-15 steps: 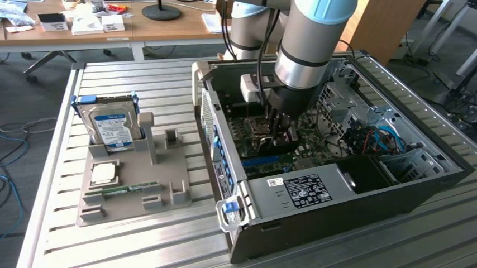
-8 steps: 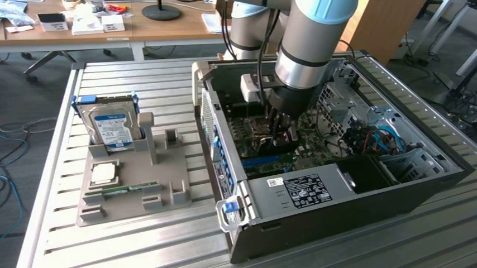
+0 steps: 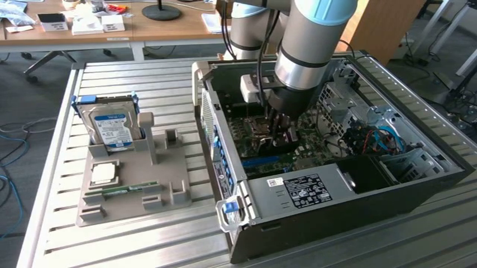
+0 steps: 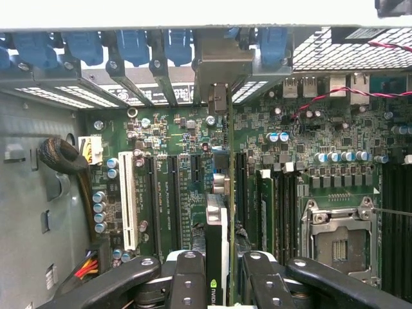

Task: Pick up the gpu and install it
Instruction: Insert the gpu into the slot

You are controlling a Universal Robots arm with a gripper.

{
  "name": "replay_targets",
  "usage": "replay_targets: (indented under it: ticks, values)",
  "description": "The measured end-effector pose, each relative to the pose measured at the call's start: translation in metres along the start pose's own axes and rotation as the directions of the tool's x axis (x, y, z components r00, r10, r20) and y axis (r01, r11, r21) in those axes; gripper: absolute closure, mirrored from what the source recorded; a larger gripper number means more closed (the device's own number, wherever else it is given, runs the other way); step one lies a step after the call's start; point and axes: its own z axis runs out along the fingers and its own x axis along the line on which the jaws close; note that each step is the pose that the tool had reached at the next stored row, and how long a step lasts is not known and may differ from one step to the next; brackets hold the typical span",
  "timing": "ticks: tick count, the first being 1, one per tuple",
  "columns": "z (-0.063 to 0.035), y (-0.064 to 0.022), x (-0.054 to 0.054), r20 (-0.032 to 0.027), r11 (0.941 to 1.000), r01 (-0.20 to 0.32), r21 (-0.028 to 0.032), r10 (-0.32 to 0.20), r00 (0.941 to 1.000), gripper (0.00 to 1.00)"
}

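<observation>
The gpu [image 4: 217,225] stands on edge between my fingers, a thin green card with a black cooler and a small logo near my fingertips. Its silver end bracket [image 4: 219,71] reaches up to the slot openings in the case's rear wall. My gripper [image 4: 222,273] is shut on the card, just over the black expansion slots of the green motherboard [image 4: 174,141]. In the exterior view, the gripper [image 3: 283,127] reaches down inside the open computer case [image 3: 417,178], with the dark card [image 3: 277,144] low over the board.
A white slot [image 4: 129,206] lies beside the card, and the bare processor socket [image 4: 338,241] on its other side. On the exterior view's left, a grey holder [image 3: 127,206] carries a blue-labelled hard drive [image 3: 111,125], a processor chip [image 3: 103,173] and a memory stick [image 3: 127,190]. The power supply [image 3: 305,190] fills the case's near corner.
</observation>
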Motion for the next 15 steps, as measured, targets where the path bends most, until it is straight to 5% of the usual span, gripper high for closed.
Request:
replay_targets:
  ticks: [15]
  values:
    - [0.0002,0.0,0.0,0.0011,0.9999,0.017,-0.001,-0.017,0.9999,0.73]
